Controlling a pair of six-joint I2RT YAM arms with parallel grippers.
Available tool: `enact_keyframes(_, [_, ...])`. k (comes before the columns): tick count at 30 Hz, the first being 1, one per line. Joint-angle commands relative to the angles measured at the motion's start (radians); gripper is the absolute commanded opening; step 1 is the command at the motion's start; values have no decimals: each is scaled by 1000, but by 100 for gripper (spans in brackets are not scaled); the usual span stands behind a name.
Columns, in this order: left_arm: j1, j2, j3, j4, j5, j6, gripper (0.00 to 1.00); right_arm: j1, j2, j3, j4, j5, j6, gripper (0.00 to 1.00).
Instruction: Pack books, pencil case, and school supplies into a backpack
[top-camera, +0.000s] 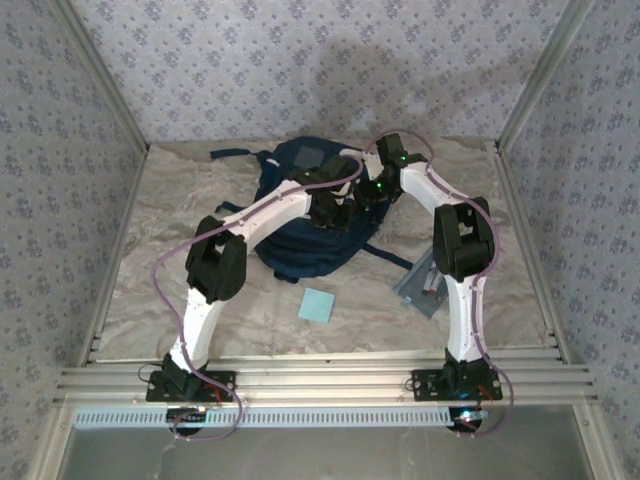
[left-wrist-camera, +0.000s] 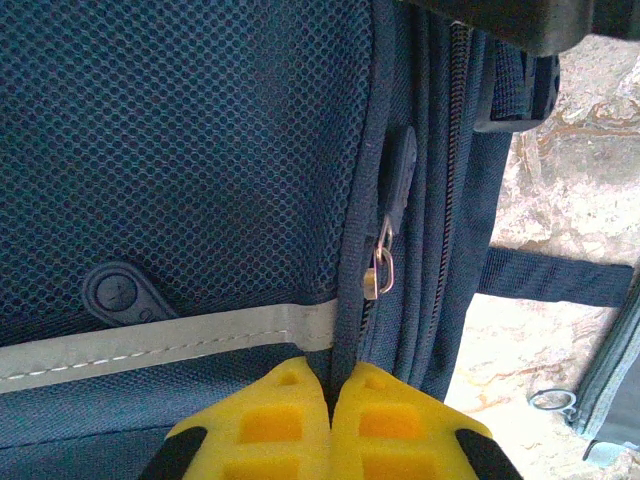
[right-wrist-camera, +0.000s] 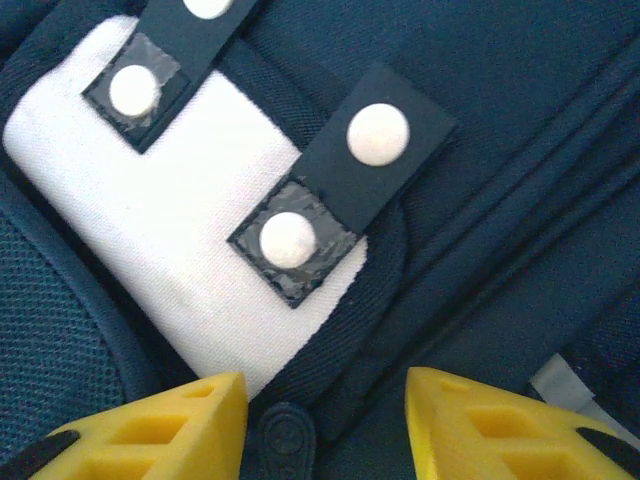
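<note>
Over the backpack (top-camera: 300, 255), the left gripper (left-wrist-camera: 331, 385) was pinched shut on its fabric — the right gripper (right-wrist-camera: 325, 385) stood open, empty.

The navy backpack (top-camera: 305, 250) lies flat at centre frame, a white patch (right-wrist-camera: 170, 200) with snap tabs on its front. The small light-blue pad (top-camera: 318, 304) lies flat just below it; the grey pencil case (top-camera: 422, 287) lies lower right, apart

Robot lab test cell: floral-print wall panels (top-camera: 300, 60), aluminium frame rails (top-camera: 330, 373), cloth-covered bench (top-camera: 170, 230), left arm (top-camera: 200, 310) and right arm (top-camera: 466, 310) bolted on.
</note>
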Motion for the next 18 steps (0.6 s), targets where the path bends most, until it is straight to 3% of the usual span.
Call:
enact_keyframes(1, [-2,-63,29,37,4,0,0,44,-20,1,-85,-113,-66,44])
enact_keyframes(12, [-2,-60,53,22,5,3,0,14,22,-3,-59,-172,-34,38])
enact_keyframes(18, [-1,-46,71,13,-1,3,0,31,8,-44,-52,-260,-46,45])
